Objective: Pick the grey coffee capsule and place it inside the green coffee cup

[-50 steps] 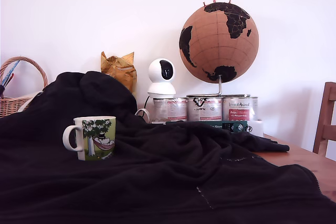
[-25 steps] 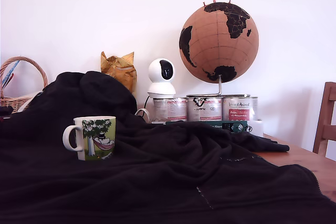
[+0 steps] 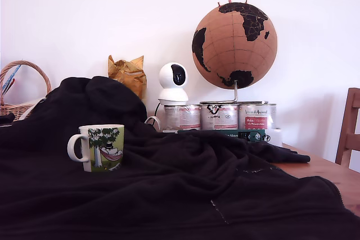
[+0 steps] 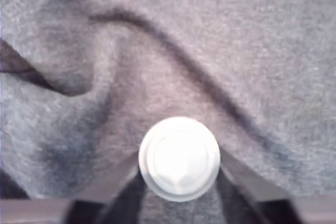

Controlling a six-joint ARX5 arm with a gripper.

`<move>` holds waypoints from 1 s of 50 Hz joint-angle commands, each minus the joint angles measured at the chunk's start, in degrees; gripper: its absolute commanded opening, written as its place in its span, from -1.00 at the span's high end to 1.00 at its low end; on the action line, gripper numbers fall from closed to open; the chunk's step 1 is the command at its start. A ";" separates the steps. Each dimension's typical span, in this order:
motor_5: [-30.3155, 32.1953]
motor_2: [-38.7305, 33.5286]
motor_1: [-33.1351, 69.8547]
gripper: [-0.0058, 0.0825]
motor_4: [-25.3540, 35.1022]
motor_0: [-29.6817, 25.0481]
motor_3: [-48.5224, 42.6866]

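On my wrist feed the grey coffee capsule [image 4: 179, 159] shows as a pale round disc seen end-on, its flat circular face turned straight toward the camera, so its long axis runs along my line of sight. It reads whitish, with a faint raised ring inside the rim and a small notch-like mark near one edge. It sits between the two fingers of the gripper [image 4: 179, 182], which angle in on either side and meet its rim, and the claw is closing on the capsule but not yet holding it. Behind it is folded, wrinkled blanket [image 4: 220, 51], looking grey here.

On the exterior view I cannot find the arm or the capsule. The green coffee cup [image 3: 101, 148] stands upright on the dark blanket [image 3: 185, 189] toward the exterior view's left, its white handle pointing to that view's left and its printed tree and hammock scene facing the camera. Its mouth opens upward; I cannot see inside.

Behind it stand a cork globe [image 3: 234, 45], a white camera [image 3: 172, 83], a row of silver tins [image 3: 219, 116], and a wicker basket [image 3: 19, 91] at the far left.
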 commanded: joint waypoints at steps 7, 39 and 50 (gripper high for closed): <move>0.28 0.50 0.55 0.38 0.11 0.26 0.39; -5.38 13.18 0.50 0.38 15.39 -6.45 -3.45; -6.27 16.46 0.50 0.38 15.37 -13.18 -3.34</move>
